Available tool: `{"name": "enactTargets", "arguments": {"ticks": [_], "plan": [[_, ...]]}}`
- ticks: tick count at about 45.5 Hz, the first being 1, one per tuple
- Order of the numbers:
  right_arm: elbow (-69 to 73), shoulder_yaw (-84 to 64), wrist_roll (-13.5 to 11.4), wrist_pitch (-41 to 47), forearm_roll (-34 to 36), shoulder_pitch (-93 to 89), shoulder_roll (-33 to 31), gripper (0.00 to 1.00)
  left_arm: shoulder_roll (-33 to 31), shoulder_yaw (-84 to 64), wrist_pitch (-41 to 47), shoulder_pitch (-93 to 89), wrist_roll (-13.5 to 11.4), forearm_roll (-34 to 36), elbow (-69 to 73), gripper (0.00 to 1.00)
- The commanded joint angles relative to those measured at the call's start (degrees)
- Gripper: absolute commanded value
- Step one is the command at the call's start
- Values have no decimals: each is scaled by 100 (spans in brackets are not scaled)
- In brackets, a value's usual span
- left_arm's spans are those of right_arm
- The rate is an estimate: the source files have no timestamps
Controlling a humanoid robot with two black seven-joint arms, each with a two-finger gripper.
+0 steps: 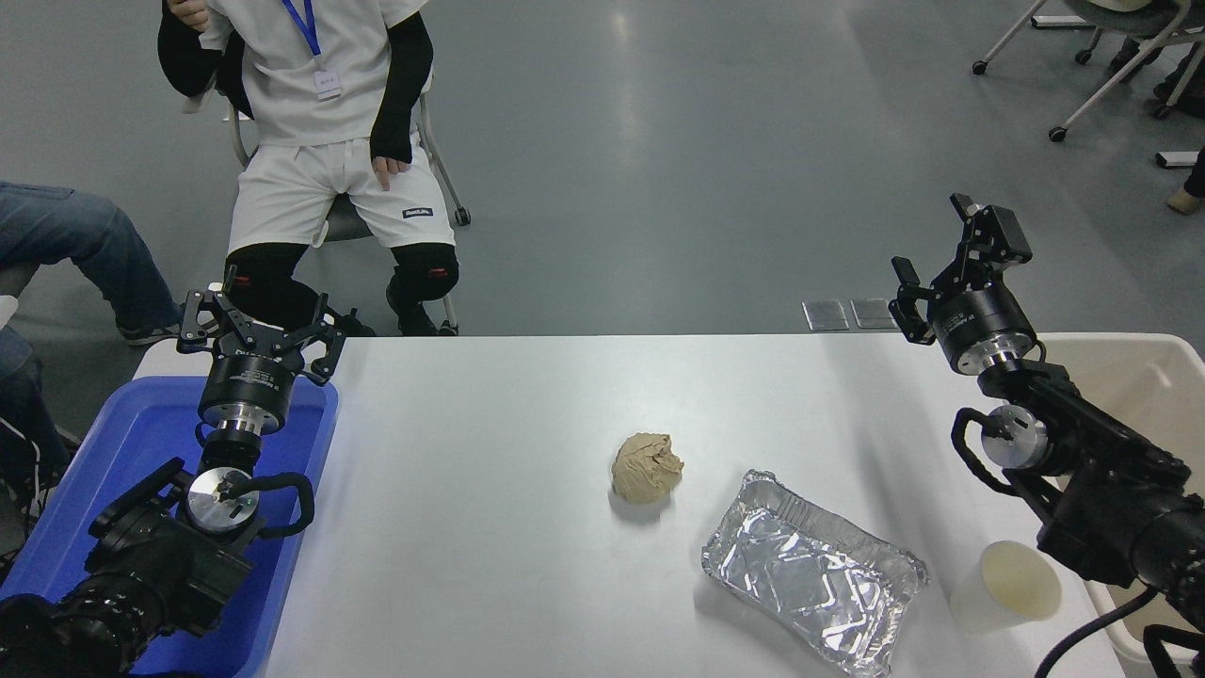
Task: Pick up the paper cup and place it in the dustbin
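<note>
The paper cup [1007, 586], white with a cream inside, stands upright at the table's near right corner, just right of the foil tray [811, 572]. The beige dustbin [1144, 377] stands beside the table's right edge, partly hidden by my right arm. My right gripper [946, 254] is open and empty, raised over the table's far right edge, well beyond the cup and up from it. My left gripper [259, 315] is open and empty, parked at the left over the blue tub.
A crumpled tan paper ball [646, 466] lies mid-table. A blue plastic tub [113, 452] sits at the left edge. A person sits on a chair [320, 141] beyond the table's far side; another person's legs [66, 245] show at the left.
</note>
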Motion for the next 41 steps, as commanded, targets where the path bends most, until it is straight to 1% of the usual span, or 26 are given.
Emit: {"name": "enactTargets", "arguments": {"ticks": [1, 3, 6, 13, 19, 26, 28, 33, 41], "plan": [[90, -411, -541, 2, -7, 125, -273, 100, 4, 0, -3, 1, 0, 2, 0, 99], [108, -586, -778, 2, -7, 230, -343, 100, 4, 0, -3, 1, 0, -7, 0, 99], [222, -981, -1025, -24, 1, 406, -484, 100, 4, 0, -3, 1, 0, 2, 0, 99], [415, -2264, -1227, 2, -34, 1021, -1046, 100, 4, 0, -3, 1, 0, -7, 0, 99], [679, -3784, -1263, 20, -34, 1671, -1433, 100, 4, 0, -3, 1, 0, 2, 0, 99], [951, -4945, -1280, 142, -25, 2217, -1758, 100, 4, 0, -3, 1, 0, 2, 0, 99], [1004, -5209, -1280, 396, -25, 2392, -1899, 100, -5, 0, -3, 1, 0, -7, 0, 99], [1022, -5798, -1359, 1416, -25, 2876, -2163, 100, -5, 0, -3, 1, 0, 2, 0, 99], [1022, -7124, -1351, 2111, -25, 3728, -2207, 100, -5, 0, -3, 1, 0, 2, 0, 99]]}}
